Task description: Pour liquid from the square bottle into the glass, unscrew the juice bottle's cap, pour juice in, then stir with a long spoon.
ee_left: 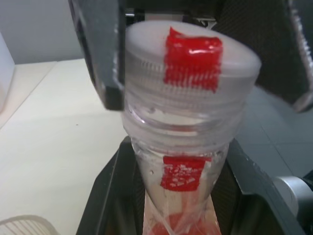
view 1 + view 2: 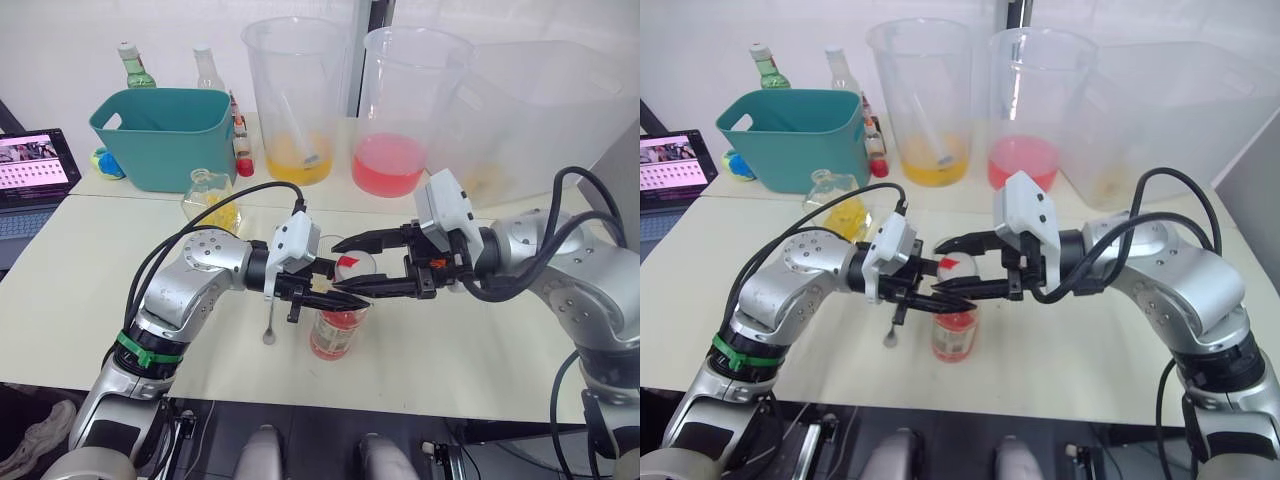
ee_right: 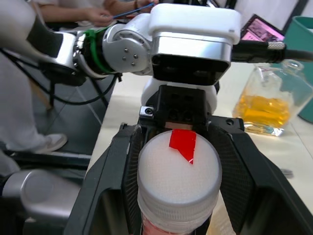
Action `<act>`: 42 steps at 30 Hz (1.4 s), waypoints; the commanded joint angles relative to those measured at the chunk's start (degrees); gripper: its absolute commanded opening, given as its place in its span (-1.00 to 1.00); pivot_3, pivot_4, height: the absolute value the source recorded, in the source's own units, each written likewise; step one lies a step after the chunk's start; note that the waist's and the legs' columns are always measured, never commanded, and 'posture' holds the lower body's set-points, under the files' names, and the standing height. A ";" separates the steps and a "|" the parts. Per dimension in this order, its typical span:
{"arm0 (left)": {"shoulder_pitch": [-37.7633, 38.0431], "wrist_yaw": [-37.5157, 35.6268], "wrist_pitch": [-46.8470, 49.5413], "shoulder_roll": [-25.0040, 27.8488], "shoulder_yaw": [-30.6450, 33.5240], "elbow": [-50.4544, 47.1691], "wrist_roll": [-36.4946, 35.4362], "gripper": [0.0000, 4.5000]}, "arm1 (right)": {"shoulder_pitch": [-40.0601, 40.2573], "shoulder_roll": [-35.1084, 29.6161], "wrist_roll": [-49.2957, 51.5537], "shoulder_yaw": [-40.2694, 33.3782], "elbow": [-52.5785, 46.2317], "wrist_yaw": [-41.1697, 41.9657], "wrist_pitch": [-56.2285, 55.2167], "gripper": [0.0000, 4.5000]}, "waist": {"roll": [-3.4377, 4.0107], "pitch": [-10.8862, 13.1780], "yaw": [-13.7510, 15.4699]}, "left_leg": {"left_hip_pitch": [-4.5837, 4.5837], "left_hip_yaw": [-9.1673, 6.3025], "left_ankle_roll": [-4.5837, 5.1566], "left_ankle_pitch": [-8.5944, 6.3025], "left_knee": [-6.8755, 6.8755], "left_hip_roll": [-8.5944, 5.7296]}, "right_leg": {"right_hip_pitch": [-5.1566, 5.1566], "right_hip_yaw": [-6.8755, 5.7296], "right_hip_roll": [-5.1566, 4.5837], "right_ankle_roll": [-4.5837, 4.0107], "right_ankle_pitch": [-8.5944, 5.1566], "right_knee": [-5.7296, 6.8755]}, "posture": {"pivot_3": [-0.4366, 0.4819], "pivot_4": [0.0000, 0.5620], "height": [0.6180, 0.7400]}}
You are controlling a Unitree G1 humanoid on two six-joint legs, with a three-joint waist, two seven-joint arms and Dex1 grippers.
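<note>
Clearly both arms meet over the juice bottle [image 2: 335,335], which stands upright near the front edge of the table [image 2: 480,355]. Starting at the left, the square bottle [image 2: 213,198] with its yellow contents rests well behind the left arm, just in front of a teal basket [image 2: 165,135]; set back there, it leaves the working spot free. The long spoon [image 2: 269,318] hangs or lies just beside the left gripper, bowl toward the front; whether it touches the table I cannot tell. The left gripper [image 2: 318,292] has its fingers closed around the bottle's neck below the cap, apparently to brace the bottle against turning. Above that hold sits the cap [image 3: 179,169], white with a red patch, still on the threads. The right gripper [image 2: 362,265] comes in from the opposite side with its two fingers flanking the cap, closed on it and gripping it, a stance suited to twisting. Two big beakers [image 2: 290,100] stand at the back.
</note>
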 commanded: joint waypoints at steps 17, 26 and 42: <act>1.74 3.25 1.73 1.65 0.79 -0.83 1.66 -0.38 | -4.13 3.09 -4.32 1.30 7.87 14.41 -4.78 -0.25 | 0.00 0.00 -0.22 | 0.04 -0.02 0.00 0.00 0.00 0.00 | 0.02 -0.02 0.00 0.00 0.00 0.02 | -0.05 -0.47 0.77; 2.61 4.04 1.60 1.48 0.78 -1.23 1.78 -0.38 | -10.51 2.15 -0.63 -3.54 13.40 17.69 -0.42 -0.25 | 0.03 0.02 -0.51 | 0.04 -0.02 0.00 0.00 0.00 0.01 | 0.00 -0.03 0.00 0.00 0.01 0.09 | -0.05 -0.47 0.77; 3.38 3.73 0.33 0.78 0.99 -0.47 1.24 -0.38 | 2.50 -9.96 -7.51 -24.95 29.60 2.29 1.26 -0.25 | 0.02 0.02 -0.17 | 0.03 0.02 0.00 0.00 -0.01 -0.01 | 0.02 0.02 -0.02 0.00 0.01 0.01 | -0.05 -0.47 0.77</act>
